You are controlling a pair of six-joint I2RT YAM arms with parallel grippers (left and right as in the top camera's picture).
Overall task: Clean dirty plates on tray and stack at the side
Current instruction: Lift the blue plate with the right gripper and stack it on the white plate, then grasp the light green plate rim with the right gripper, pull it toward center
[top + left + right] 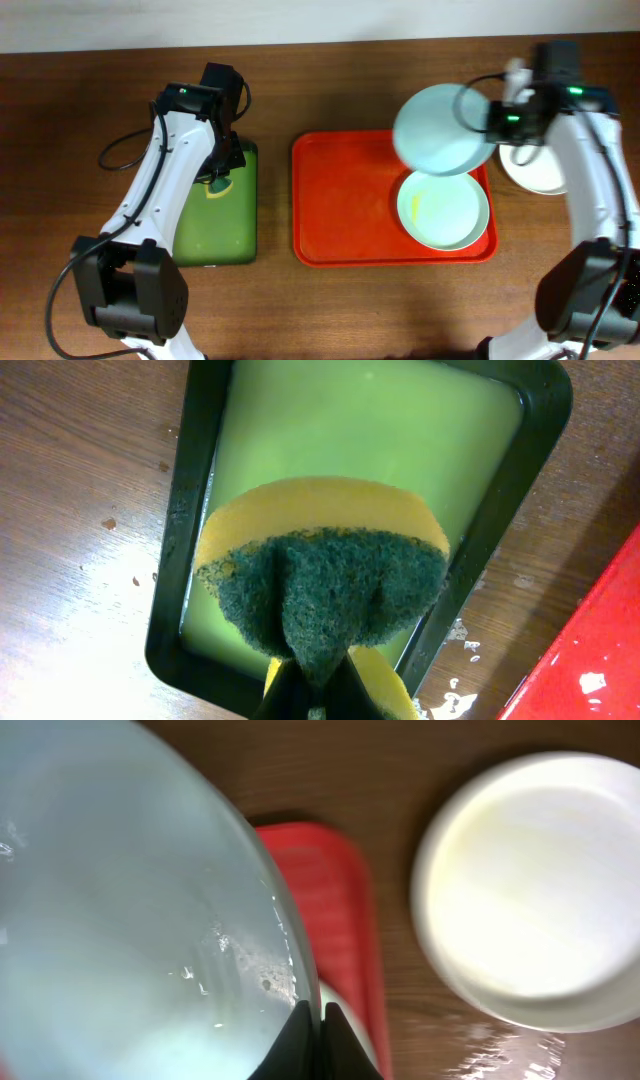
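Observation:
The red tray point(345, 200) lies mid-table. A plate with a yellow smear point(442, 208) sits in its right end. My right gripper point(492, 118) is shut on the rim of a pale blue plate point(437, 130) and holds it above the tray's far right corner. In the right wrist view that plate point(120, 920) fills the left, pinched by the gripper point(312, 1015). A third, white plate point(535, 172) point(540, 890) lies on the table right of the tray. My left gripper point(318, 685) is shut on a yellow-green sponge point(325, 575) over the green tray point(370, 440).
The green tray point(216, 215) with a dark rim lies left of the red tray. Water droplets point(455, 695) speckle the wood between the two trays. A black cable point(125, 150) loops at the far left.

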